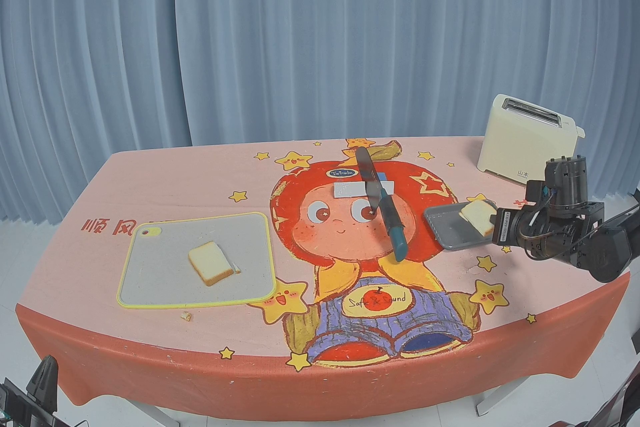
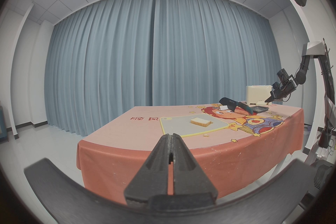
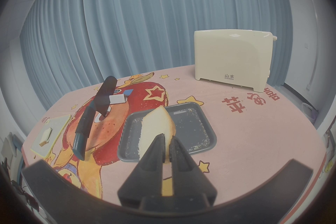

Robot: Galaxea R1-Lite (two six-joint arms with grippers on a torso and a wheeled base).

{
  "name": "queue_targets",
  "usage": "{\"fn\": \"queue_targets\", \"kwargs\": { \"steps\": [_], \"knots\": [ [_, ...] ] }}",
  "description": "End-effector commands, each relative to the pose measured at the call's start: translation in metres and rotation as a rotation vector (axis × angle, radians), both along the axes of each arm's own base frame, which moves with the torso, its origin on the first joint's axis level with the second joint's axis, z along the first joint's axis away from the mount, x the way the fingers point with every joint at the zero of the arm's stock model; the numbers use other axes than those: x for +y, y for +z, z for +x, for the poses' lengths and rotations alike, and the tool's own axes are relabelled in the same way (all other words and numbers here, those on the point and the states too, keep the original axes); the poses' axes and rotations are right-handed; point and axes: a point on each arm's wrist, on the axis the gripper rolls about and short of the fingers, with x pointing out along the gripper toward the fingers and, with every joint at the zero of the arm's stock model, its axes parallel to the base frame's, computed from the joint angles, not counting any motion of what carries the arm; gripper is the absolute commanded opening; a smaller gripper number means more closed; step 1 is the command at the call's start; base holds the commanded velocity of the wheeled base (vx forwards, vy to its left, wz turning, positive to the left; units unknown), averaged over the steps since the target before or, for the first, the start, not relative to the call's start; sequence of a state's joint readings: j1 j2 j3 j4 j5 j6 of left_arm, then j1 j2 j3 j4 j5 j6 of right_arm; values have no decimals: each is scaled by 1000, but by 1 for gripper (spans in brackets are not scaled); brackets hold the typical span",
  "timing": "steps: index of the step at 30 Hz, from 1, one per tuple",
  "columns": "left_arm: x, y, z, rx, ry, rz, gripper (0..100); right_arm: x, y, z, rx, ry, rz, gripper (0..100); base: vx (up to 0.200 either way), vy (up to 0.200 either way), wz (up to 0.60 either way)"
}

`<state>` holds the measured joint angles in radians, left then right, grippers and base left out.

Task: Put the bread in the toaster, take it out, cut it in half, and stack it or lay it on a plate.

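My right gripper is shut on a half slice of bread, holding it on edge just above the dark grey tray that serves as the plate. In the head view this half hangs over the tray at the table's right. The other half slice lies flat on the grey, yellow-rimmed cutting board at the left. The cream toaster stands at the back right with nothing in its slot. My left gripper is shut on nothing, low and off the table's front-left corner.
A knife with a dark blade and blue handle lies in the middle of the table, its blade resting on a small white block. A crumb sits in front of the cutting board. Curtains hang behind the table.
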<state>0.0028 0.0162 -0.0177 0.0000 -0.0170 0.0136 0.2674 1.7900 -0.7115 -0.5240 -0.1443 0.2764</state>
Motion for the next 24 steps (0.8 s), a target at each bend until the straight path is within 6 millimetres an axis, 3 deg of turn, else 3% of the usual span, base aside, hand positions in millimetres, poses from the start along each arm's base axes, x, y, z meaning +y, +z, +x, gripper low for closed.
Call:
{"fn": "queue_targets", "kwargs": {
  "steps": [1, 9, 19, 20, 24],
  "knots": [
    [0, -5, 0, 1, 0, 0, 0, 1, -8, 5, 23, -2, -6, 0, 0, 0, 0],
    [0, -5, 0, 1, 0, 0, 0, -1, -22, 20, 57, -22, -15, 0, 0, 0, 0],
    [0, -5, 0, 1, 0, 0, 0, -3, -16, 27, -2, -33, 6, 0, 0, 0, 0],
    [0, -5, 0, 1, 0, 0, 0, -2, -16, 28, -17, -33, 9, 100, 0, 0, 0],
    [0, -5, 0, 1, 0, 0, 0, -2, -22, 31, -62, -36, 17, 100, 0, 0, 0]
  ]
}}
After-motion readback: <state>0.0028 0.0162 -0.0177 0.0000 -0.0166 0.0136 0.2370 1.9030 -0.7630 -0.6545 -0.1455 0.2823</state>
